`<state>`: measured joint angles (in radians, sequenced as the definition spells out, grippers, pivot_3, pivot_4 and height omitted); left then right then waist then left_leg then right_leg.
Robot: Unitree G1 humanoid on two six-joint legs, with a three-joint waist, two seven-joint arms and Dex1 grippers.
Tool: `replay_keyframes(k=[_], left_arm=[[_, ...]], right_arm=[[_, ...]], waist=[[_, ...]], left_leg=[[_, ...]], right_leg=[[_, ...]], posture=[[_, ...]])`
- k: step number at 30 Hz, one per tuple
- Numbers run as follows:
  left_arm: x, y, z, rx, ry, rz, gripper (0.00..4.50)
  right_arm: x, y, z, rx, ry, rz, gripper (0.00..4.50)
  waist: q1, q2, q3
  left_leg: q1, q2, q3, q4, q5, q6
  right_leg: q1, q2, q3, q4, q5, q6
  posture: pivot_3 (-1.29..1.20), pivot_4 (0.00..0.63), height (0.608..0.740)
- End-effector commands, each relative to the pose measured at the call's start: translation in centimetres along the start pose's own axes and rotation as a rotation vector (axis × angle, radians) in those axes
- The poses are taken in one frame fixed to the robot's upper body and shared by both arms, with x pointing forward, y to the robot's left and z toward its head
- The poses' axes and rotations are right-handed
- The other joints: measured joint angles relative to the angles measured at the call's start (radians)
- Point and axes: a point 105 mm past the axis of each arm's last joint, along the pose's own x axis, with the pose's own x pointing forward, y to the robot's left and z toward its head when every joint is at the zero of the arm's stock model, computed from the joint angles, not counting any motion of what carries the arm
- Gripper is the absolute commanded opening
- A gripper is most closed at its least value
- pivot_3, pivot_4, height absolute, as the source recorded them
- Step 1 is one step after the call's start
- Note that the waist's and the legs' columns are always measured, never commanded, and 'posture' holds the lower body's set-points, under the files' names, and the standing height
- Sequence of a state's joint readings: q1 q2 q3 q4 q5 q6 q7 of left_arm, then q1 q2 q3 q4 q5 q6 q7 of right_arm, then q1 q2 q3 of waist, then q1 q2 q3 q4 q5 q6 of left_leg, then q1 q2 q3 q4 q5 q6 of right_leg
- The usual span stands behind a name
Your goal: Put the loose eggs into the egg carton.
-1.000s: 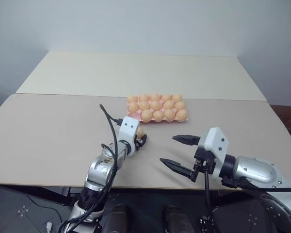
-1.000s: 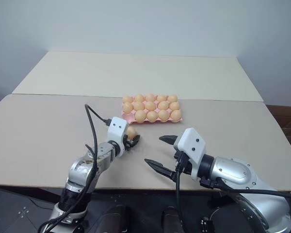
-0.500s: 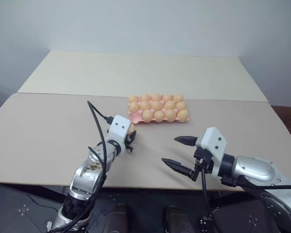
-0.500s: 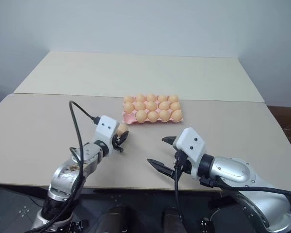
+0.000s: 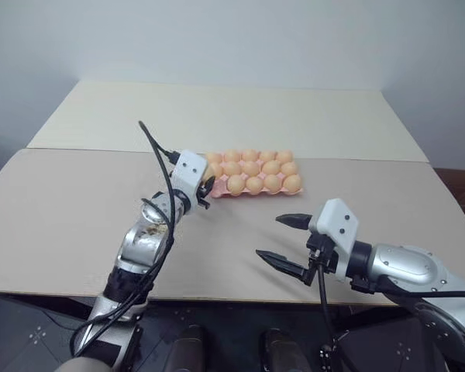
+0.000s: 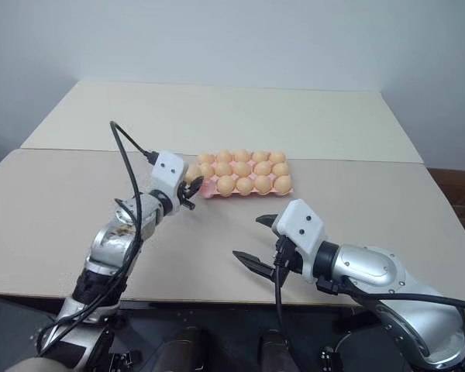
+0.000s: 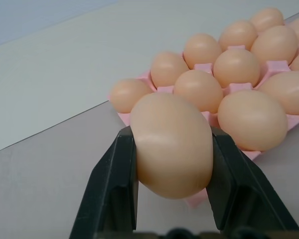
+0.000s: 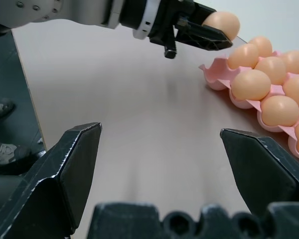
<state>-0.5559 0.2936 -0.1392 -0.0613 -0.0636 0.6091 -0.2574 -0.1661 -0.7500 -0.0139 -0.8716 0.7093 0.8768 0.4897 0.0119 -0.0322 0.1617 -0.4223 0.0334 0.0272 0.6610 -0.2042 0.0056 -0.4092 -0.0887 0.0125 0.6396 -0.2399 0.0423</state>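
Egg held at the carton's near-left corner.

Left gripper (image 7: 172,149): both black fingers clamped on one pale orange egg (image 7: 172,144), raised off the table (image 5: 77,209) just beside the pink egg carton (image 6: 209,191). Carton: eggs in most cups; the near-left corner cup seems vacant, though partly hidden. Right gripper (image 5: 283,240): jaws spread wide, holding nothing, above the table's near edge, well apart from the carton.

Fifteen eggs (image 5: 253,171), one egg carton (image 5: 219,191)

Egg carton (image 5: 252,188) mid-table (image 5: 77,201); left tool (image 5: 207,191) with egg (image 7: 172,145) at carton's left edge
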Motion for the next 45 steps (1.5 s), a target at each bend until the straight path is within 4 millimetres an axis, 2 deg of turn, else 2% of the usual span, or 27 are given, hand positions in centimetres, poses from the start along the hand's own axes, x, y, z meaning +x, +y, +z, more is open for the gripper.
replay_keyframes(k=[1,10,11,14,18,19,25,31,35,39,42,45], left_arm=[[0.4,-0.7,0.8,0.032,-0.038,-0.03,1.49],[0.7,-1.3,-0.6,0.045,-0.009,-0.044,1.49],[0.8,-1.2,-0.6,0.043,-0.012,-0.037,2.24],[0.8,-0.9,-0.7,0.052,-0.014,-0.019,3.06],[0.9,-1.1,-0.6,0.038,-0.039,-0.027,4.39],[0.9,-1.1,-0.4,0.03,-0.052,-0.025,4.48],[-0.1,-0.7,1.2,-0.001,-0.142,0.015,4.48],[-4.2,1.5,3.6,-0.119,-0.297,0.15,4.48],[-6.5,2.2,2.8,-0.197,-0.292,0.202,4.48],[-9.7,2.6,1.0,-0.239,-0.308,0.265,4.48],[-11.0,2.5,-0.3,-0.256,-0.274,0.307,4.48],[-12.1,2.4,-1.4,-0.267,-0.254,0.353,4.48]], right_arm=[[-0.1,0.0,0.8,-0.036,-0.022,0.0,4.5],[-0.2,-0.2,0.7,-0.046,-0.015,-0.007,4.5],[-0.2,-0.2,0.6,-0.047,-0.015,-0.01,4.5],[-0.2,-0.3,0.5,-0.049,-0.016,-0.016,4.5],[-0.2,-0.4,0.6,-0.05,-0.019,-0.023,4.5],[-0.2,-0.4,0.6,-0.05,-0.019,-0.023,4.5],[-0.4,-0.3,0.5,-0.052,-0.022,-0.034,4.5],[-1.1,-0.7,0.7,-0.009,-0.077,-0.108,4.5],[-1.5,-1.4,-0.4,0.031,-0.094,-0.214,4.5],[-2.5,-3.4,-3.0,0.046,-0.135,-0.446,4.5],[-3.3,-4.0,-4.0,0.061,-0.236,-0.545,4.5],[-4.3,-5.5,-5.0,0.087,-0.289,-0.728,4.5]], waist=[[0.0,0.0,0.0],[0.0,0.0,0.0],[0.0,0.0,0.0],[0.0,0.0,0.0],[0.0,0.0,0.0],[0.0,0.0,0.0],[0.0,0.0,0.0],[-0.001,0.0,0.0],[-0.001,0.0,0.0],[-0.002,0.0,0.0],[-0.001,0.0,0.0],[-0.002,0.0,0.0]], left_leg=[[0.0,0.0,0.0,0.0,0.0,0.0],[0.0,0.0,0.0,0.0,0.0,0.0],[0.0,0.0,0.0,0.0,0.0,0.0],[0.0,0.0,0.0,0.0,0.0,0.0],[0.0,0.0,0.0,0.0,0.0,0.0],[0.0,0.0,0.0,0.0,0.0,0.0],[0.0,0.0,0.0,0.0,0.0,0.0],[0.0,0.001,0.0,0.0,0.0,0.0],[0.002,0.001,0.0,0.0,0.0,0.0],[0.003,0.001,0.0,0.0,0.0,0.0],[0.003,0.001,0.001,0.0,0.0,0.0],[0.005,0.001,0.001,0.0,0.0,0.0]], right_leg=[[0.0,0.0,0.0,0.0,0.0,0.0],[0.0,0.0,0.0,0.001,0.0,0.0],[0.0,0.0,0.0,0.0,0.0,0.0],[0.0,0.0,0.0,0.0,0.0,0.0],[0.0,0.0,0.0,0.0,0.0,0.0],[0.0,0.0,0.0,0.0,0.0,0.0],[0.0,0.0,0.0,0.0,0.0,0.0],[0.0,0.0,0.0,0.001,0.0,0.0],[0.001,0.0,0.0,0.001,0.0,0.0],[0.003,0.0,0.0,0.0,0.0,0.001],[0.003,0.0,0.0,0.0,0.0,0.001],[0.003,0.0,0.0,0.001,-0.004,0.006]], posture=[[0.0,0.15,0.74],[0.0,0.15,0.74],[0.0,0.15,0.74],[0.0,0.15,0.74],[0.0,0.15,0.74],[0.0,0.15,0.74],[0.0,0.15,0.74],[0.0,0.15,0.74],[0.0,0.15,0.74],[0.0,0.15,0.74],[0.0,0.15,0.74],[0.0,0.15,0.74]])
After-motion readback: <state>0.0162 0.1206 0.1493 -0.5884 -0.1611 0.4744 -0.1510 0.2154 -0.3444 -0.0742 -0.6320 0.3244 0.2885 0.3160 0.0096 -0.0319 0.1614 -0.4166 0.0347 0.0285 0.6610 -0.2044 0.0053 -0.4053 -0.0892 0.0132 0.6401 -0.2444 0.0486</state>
